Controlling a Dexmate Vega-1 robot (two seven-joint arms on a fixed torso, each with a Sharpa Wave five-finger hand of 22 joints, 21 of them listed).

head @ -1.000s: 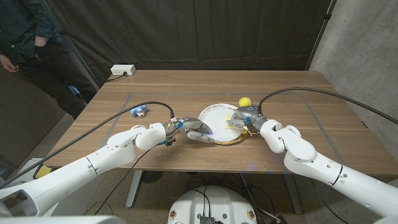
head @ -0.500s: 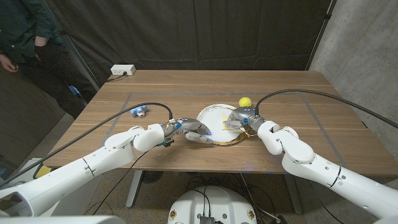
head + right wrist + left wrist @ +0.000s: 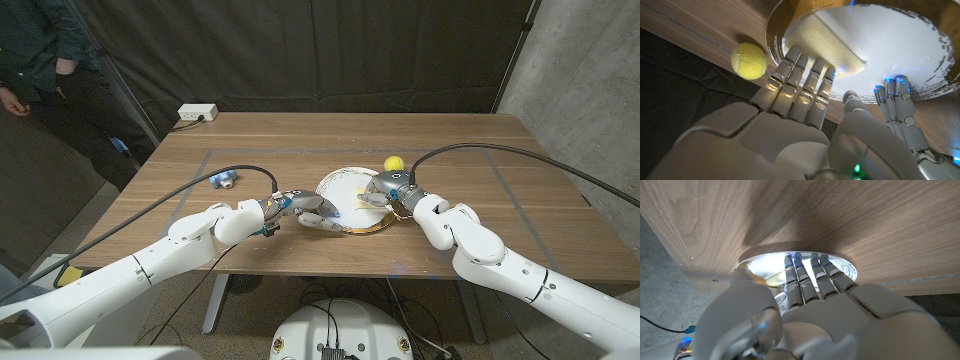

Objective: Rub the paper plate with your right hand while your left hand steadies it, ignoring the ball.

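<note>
Dark curtain behind the table; ball just right of the plate; left hand and right hand press on the plate, fingers close together, grasping nothing; power strip far left.

Ball just beyond plate, seemingly close to right robot hand, open tabletop beyond

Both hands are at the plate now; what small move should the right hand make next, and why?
Probably a short sweep of the right hand across the paper plate. Its fingers already lie on what looks like a pale sponge over the plate's rim, and the left hand rests its fingers on the opposite edge to steady it. The sweep should stay clear of the yellow ball beside the plate.
</note>
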